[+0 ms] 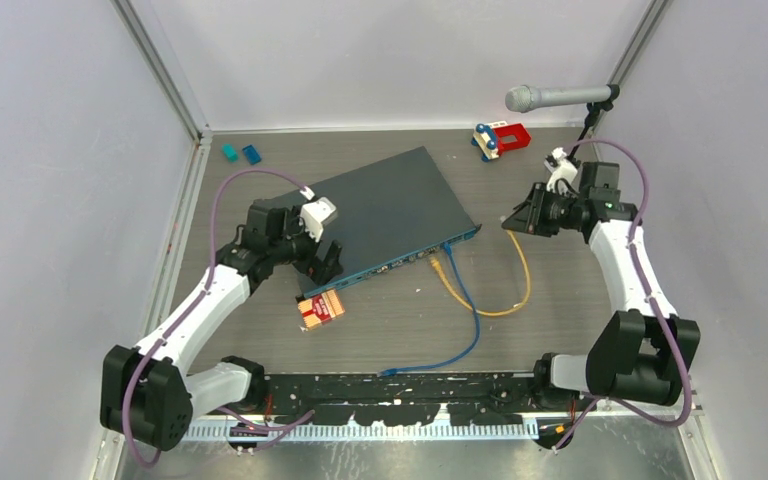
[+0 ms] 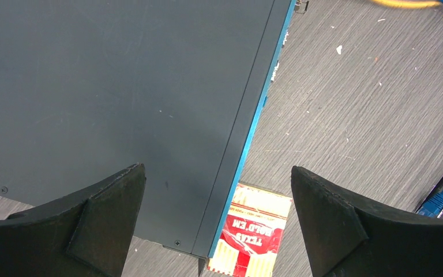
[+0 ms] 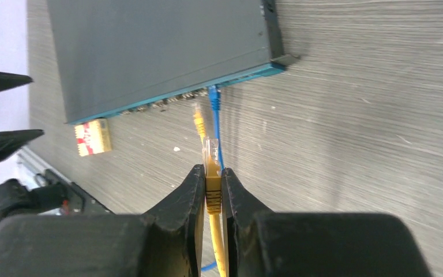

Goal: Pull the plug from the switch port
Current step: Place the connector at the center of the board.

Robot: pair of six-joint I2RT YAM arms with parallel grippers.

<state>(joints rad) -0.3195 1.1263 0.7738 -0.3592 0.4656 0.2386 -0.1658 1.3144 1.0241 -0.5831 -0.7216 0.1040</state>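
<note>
— Where is the switch (image 1: 390, 205) for you?

— In the middle of the bench (image 1: 560, 330), skewed. Its teal front looks toward the near edge, turned a little to the near right corner. My left gripper (image 2: 218, 173) is spread wide over the front corner nearest the left edge. One finger is above the lid and the other above bare bench. It doesn't touch.

— And the right?

— My right gripper (image 3: 210, 170) is pinched on a yellow plug (image 3: 210, 153), well apart from the switch and out toward the right edge. That plug is in no port. The cable's other yellow end (image 3: 198, 118) lies on the bench just short of the sockets, also out as far as I can see.

— So what's plugged in?

— A blue plug (image 3: 212, 95), seated near the right end of the front row. From my right gripper it lies straight ahead, toward the bench middle. Its long axis runs square to the front, nearly in line with my fingers. The right arm is clearly nearer than the left. If that is the one wanted, I judge I must drop the yellow one first, then draw the blue one back along that axis.
</note>
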